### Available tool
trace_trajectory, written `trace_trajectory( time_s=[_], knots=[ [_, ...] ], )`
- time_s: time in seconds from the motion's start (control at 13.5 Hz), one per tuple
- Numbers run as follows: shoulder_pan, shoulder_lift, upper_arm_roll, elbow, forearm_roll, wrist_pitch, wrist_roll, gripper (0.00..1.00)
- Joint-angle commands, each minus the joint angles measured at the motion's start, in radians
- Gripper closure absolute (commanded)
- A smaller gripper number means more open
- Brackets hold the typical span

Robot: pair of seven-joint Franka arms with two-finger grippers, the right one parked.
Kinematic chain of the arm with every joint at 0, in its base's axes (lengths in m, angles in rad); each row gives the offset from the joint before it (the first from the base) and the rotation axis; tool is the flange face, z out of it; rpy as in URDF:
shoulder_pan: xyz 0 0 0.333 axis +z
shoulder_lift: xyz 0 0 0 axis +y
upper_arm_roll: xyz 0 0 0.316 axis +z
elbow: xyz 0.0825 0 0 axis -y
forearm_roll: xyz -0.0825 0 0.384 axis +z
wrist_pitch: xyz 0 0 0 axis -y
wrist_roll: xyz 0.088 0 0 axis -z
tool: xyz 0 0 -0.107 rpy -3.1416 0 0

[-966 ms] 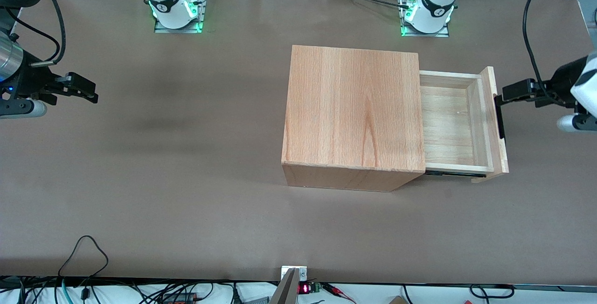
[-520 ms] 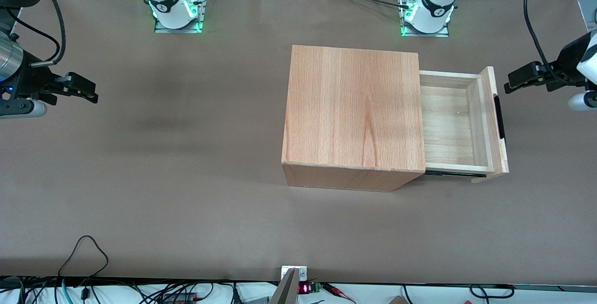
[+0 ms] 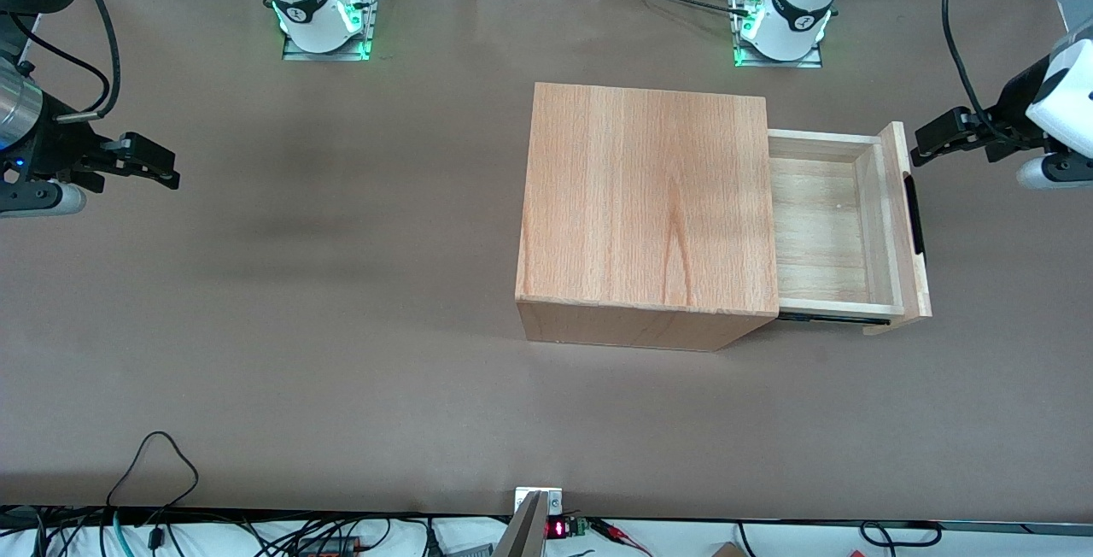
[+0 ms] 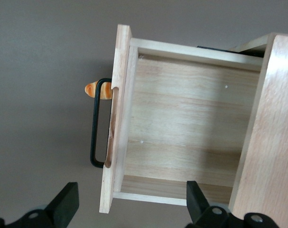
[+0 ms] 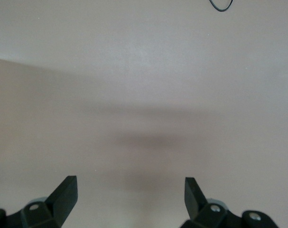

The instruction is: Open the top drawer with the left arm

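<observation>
1. Your top drawer (image 3: 832, 228) stands pulled well out of the wooden cabinet casing (image 3: 645, 198), toward the working arm's end of the table (image 3: 341, 326). Its pale inside is bare.
2. The drawer's front panel (image 3: 905, 224) carries a long slim black bar handle (image 3: 915, 214) on its outer face. From the wrist camera you can see the same handle (image 4: 96, 123) as a thin black loop standing off the panel (image 4: 116, 123).
3. Your left arm (image 3: 1055, 104) reaches in from the working arm's end of the table, white shell and black cabling showing.
4. The gripper (image 3: 926, 147) hangs just beside the drawer's front panel, near the end of the panel farther from the front camera. It touches neither the handle nor the panel.
5. In the wrist view the gripper (image 4: 129, 204) is spread wide, with one black fingertip (image 4: 65, 202) over the bare table (image 4: 44, 71) and the other (image 4: 196, 199) over the drawer's interior (image 4: 181, 128). Nothing sits between them.
6. A small orange-and-tan object (image 4: 97, 90) shows past the handle's end in the wrist view; you cannot tell what it is.
7. A thin dark strip shows under the drawer's nearer side wall (image 3: 832, 318) in the front view.
</observation>
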Motion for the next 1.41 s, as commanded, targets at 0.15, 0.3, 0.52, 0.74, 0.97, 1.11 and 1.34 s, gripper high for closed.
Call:
trace_trajectory(
  time_s=[0.15,0.3,0.52,0.74,0.97,1.11,1.34],
  knots=[
    [0.032,-0.072,0.006,-0.082,0.023,0.028,0.1,0.0],
    [0.032,-0.061,0.006,-0.06,0.023,-0.012,0.101,0.0],
    [0.03,-0.06,-0.005,-0.053,0.028,-0.023,0.103,0.0],
    [0.03,-0.06,-0.005,-0.055,0.028,-0.023,0.102,0.0],
    [0.03,-0.055,0.0,-0.052,0.03,-0.021,0.103,0.0],
    [0.03,-0.055,-0.002,-0.038,0.03,-0.026,0.103,0.0],
    [0.032,-0.052,0.004,-0.03,0.028,-0.03,0.112,0.0]
  ],
)
